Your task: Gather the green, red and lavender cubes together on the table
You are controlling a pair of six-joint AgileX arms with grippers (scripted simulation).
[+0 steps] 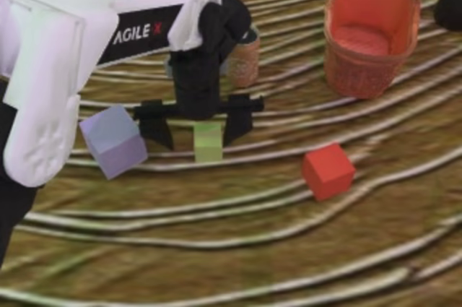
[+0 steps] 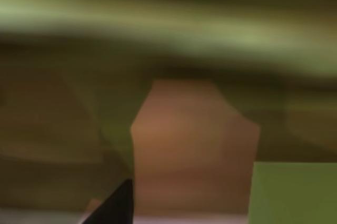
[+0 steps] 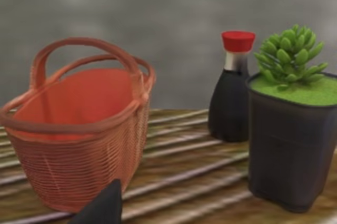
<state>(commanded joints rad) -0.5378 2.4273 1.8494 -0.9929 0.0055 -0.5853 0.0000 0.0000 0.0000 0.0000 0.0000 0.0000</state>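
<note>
White-shelled left AgileX arm reaches in from the top view's left edge, forearm running across the upper left, black wrist bent down so the left gripper point(image 1: 196, 133) hangs over the table point(image 1: 216, 249) w/ fingers spread wide, one either side of the green cube point(image 1: 208, 141); no finger visibly touching it. Right arm: out of the top view, parked; its wrist view shows one finger tip point(image 3: 102, 208), can't tell how that gripper stands. Cubes: 3, biggest to smallest: lavender cube point(image 1: 113, 141) just left of the gripper, red cube point(image 1: 328, 170) well apart to the right, green between the fingers. Others: 1 orange-red basket point(image 1: 370, 29) at upper right, 1 brown can point(image 1: 244, 58) behind the wrist, 1 dark sauce bottle point(image 3: 230, 95) w/ red cap, 1 potted plant point(image 3: 291, 129) in a dark pot. Surface brown-olive w/ long pale wavy lines; grey wall behind.
</note>
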